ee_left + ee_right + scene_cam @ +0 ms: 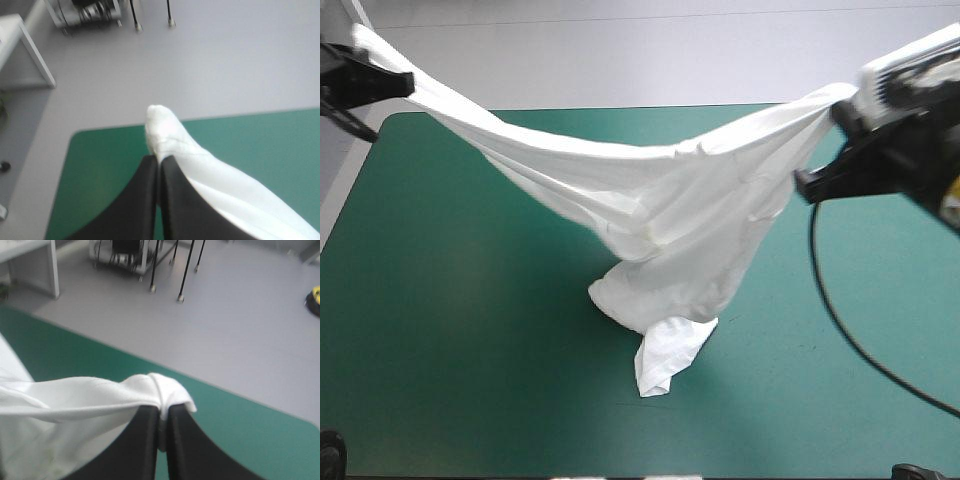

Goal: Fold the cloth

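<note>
- L gripper (pixel 160 162) pinches T-shirt (pixel 660 210) over far-left corner of table (pixel 440 350)
- R gripper (pixel 164 412) pinches it nr far-right edge
- shirt sags betw. them, low end on table centre

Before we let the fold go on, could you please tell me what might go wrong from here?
1. The jaws of the left gripper and the right gripper each pinch only a small bunched tip of the white short-sleeved T-shirt, so a tip may slip out under tension.
2. The shirt sags twisted between them, its lowest part crumpled on the teal-green table cover; laid down like this, it would likely land creased rather than flat.
</note>
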